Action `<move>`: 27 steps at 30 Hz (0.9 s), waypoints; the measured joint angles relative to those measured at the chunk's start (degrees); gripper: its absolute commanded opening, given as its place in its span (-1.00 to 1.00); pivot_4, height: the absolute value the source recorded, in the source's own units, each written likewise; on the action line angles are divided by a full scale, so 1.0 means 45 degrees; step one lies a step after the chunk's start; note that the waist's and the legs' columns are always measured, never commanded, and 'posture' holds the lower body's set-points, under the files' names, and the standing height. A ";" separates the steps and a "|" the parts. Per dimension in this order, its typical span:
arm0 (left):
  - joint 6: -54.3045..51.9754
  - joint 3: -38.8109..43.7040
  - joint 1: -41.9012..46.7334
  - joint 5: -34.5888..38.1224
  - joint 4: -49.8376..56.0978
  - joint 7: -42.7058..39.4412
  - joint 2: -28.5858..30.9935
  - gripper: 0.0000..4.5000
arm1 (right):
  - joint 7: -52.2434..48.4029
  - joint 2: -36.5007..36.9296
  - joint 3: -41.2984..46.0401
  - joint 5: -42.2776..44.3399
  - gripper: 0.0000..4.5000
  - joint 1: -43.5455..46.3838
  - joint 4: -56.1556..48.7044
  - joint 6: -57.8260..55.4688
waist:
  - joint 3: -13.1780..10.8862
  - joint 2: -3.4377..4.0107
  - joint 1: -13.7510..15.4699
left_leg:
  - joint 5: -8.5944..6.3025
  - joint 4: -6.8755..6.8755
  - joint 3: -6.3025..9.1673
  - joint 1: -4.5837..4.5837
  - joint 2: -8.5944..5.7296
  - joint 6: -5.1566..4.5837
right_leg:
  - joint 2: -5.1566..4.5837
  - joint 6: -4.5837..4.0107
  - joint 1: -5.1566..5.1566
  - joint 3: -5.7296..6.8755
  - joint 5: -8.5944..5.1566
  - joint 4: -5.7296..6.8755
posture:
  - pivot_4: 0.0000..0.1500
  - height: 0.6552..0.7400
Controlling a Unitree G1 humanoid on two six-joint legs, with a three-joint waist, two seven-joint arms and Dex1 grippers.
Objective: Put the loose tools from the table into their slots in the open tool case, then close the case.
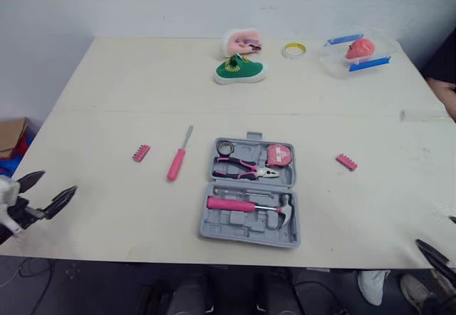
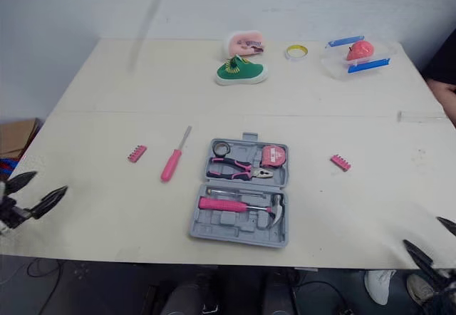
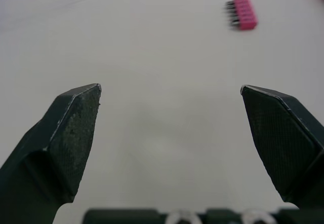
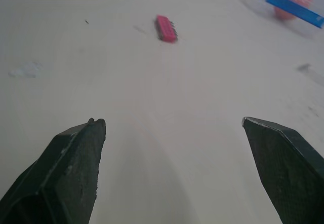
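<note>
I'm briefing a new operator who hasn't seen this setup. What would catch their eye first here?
The open grey case near the front of the table stands out, with a pink hammer and pliers slotted in it. A pink screwdriver lies loose left of it, with the left bit holder beyond and the right bit holder on the case's other side. A green shoe sits near the far edge.
</note>
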State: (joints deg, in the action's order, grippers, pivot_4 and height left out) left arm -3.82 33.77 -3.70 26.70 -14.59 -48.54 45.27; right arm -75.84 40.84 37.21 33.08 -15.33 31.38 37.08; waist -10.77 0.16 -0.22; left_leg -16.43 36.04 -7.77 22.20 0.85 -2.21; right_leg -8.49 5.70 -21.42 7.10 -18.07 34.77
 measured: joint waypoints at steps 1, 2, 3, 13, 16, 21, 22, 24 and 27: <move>-0.0370 -0.0262 0.0219 0.0003 0.0360 0.0226 -0.0135 0.99 | 0.0089 -0.0157 -0.0233 0.0097 1.00 0.0108 -0.0628 -0.0279 | 0.0000 -0.0001 0.0009 | 0.0002 0.0005 -0.0004 -0.0001 0.0000 0.0001 | 0.0001 0.0000 -0.0004 -0.0003 0.0000 0.0011 | 1.00 1.00; -0.0756 -0.0502 0.0466 0.0007 0.0756 0.0490 -0.0306 0.99 | 0.0234 -0.0332 -0.0450 0.0233 1.00 0.0230 -0.1370 -0.0570 | -0.0002 -0.0003 0.0015 | 0.0006 0.0009 -0.0005 0.0000 0.0000 0.0002 | 0.0002 0.0000 -0.0011 -0.0009 0.0000 0.0025 | 1.00 1.00; -0.1137 -0.0759 0.0764 0.0012 0.1119 0.0746 -0.0470 0.99 | 0.0394 -0.0465 -0.0712 0.0305 1.00 0.0345 -0.2061 -0.0820 | -0.0001 -0.0003 0.0021 | 0.0009 0.0016 -0.0012 -0.0002 0.0000 0.0005 | 0.0001 0.0000 -0.0014 -0.0018 0.0000 0.0044 | 1.00 1.00; -0.3222 -0.2719 0.3094 -0.0561 0.1501 0.3230 -0.1864 0.99 | 0.1535 -0.1205 -0.2692 0.0552 1.00 0.1298 -0.6336 -0.2829 | -0.0016 -0.0038 0.0033 | 0.0046 0.0021 -0.0071 0.0000 -0.0002 0.0009 | 0.0023 0.0003 -0.0030 -0.0035 0.0003 0.0062 | 1.00 1.00; -0.3004 -0.3421 0.4108 -0.1405 0.0525 0.3424 -0.1852 0.99 | 0.1882 -0.1365 -0.3261 0.0472 1.00 0.1963 -0.7030 -0.3180 | -0.0030 -0.0065 0.0025 | 0.0052 0.0046 -0.0085 -0.0005 -0.0003 0.0001 | 0.0023 0.0019 -0.0032 -0.0054 0.0013 0.0077 | 1.00 1.00; -0.2582 -0.4599 0.4657 -0.2055 -0.0502 0.3038 -0.2219 0.99 | 0.2238 -0.1737 -0.4604 0.0289 1.00 0.2805 -0.8420 -0.3635 | -0.0031 -0.0068 0.0022 | 0.0056 0.0046 -0.0087 -0.0006 -0.0002 0.0002 | 0.0018 0.0019 -0.0045 -0.0068 0.0019 0.0087 | 1.00 1.00; -0.2322 -0.4626 0.4695 -0.2117 -0.0648 0.2993 -0.2239 0.99 | 0.2313 -0.1738 -0.4686 0.0282 1.00 0.2794 -0.8571 -0.3719 | -0.0032 -0.0072 0.0032 | 0.0055 0.0043 -0.0087 -0.0003 -0.0002 0.0003 | 0.0019 0.0018 -0.0048 -0.0064 0.0018 0.0085 | 1.00 1.00; -0.2004 -0.4651 0.4881 -0.2319 -0.1019 0.2971 -0.2242 0.99 | 0.2366 -0.1742 -0.4925 0.0230 1.00 0.2791 -0.8929 -0.3866 | -0.0031 -0.0073 0.0038 | 0.0055 0.0040 -0.0088 -0.0003 -0.0001 0.0002 | 0.0021 0.0018 -0.0048 -0.0063 0.0018 0.0078 | 1.00 1.00; -0.1720 -0.4761 0.5236 -0.2518 -0.1534 0.2974 -0.2307 0.99 | 0.2382 -0.1747 -0.5269 0.0159 1.00 0.2761 -0.9231 -0.4026 | -0.0028 -0.0079 0.0055 | 0.0054 0.0055 -0.0093 -0.0003 -0.0005 -0.0006 | 0.0015 0.0020 -0.0039 -0.0063 0.0019 0.0082 | 1.00 1.00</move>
State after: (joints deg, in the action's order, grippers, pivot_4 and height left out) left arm -11.56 12.35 19.86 15.37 -21.49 -35.16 34.89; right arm -65.12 32.98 13.50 33.80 -2.90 -10.16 18.96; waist -10.89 -0.19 0.02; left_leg -16.19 36.29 -8.19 22.18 0.83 -2.24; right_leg -8.42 5.79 -21.59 6.82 -17.98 35.14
